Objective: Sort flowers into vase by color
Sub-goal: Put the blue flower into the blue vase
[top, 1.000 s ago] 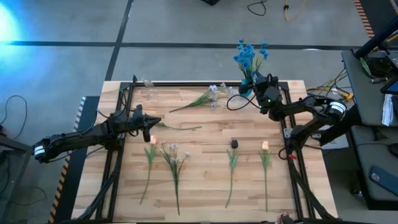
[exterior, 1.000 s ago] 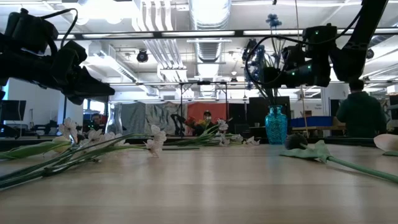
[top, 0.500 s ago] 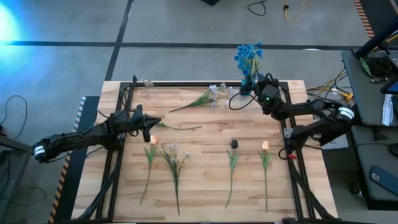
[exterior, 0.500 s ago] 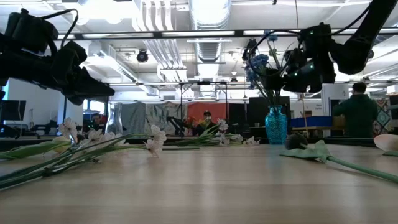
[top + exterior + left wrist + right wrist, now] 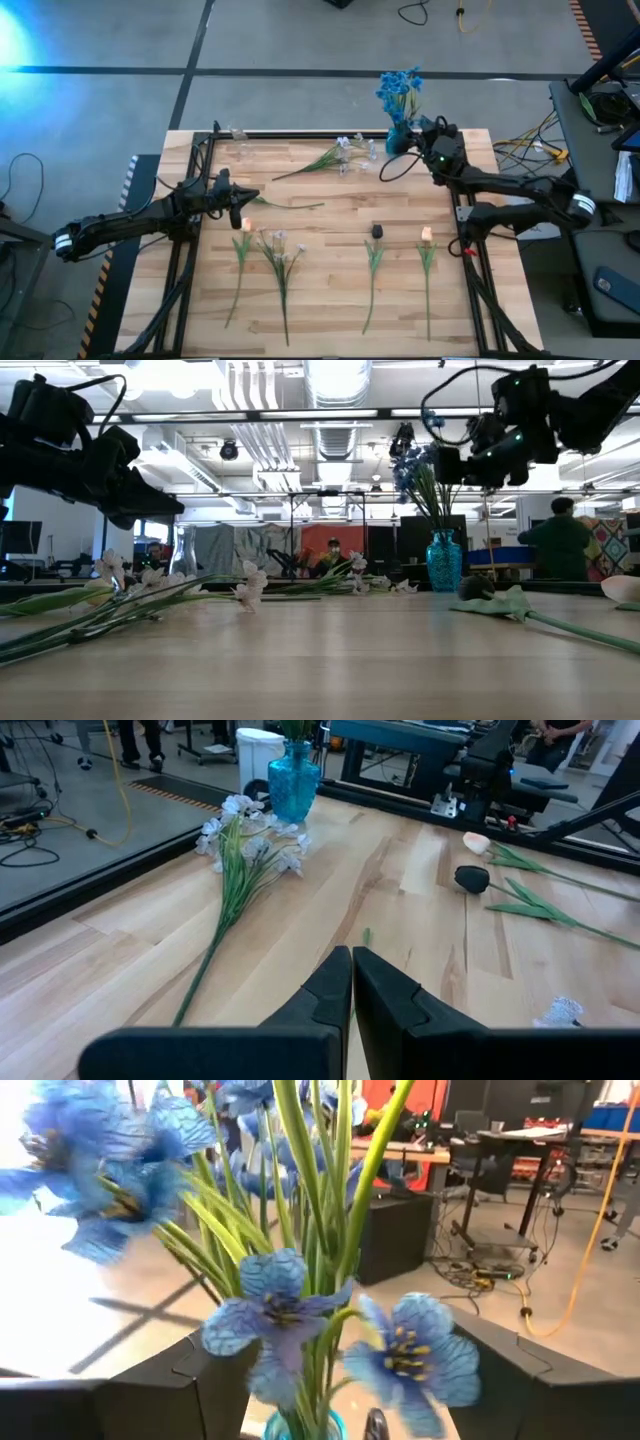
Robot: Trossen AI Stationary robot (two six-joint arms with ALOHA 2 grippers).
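I have the right gripper spread wide around the blue flowers standing in the vase at the far right, while the left gripper waits pinched shut mid-table near the peach bud.

I find no legible text, label, brand, number or sign in any view. Nothing readable stands on my arms, on the wooden surface, or in the room behind it; any markings there are too small to make out.
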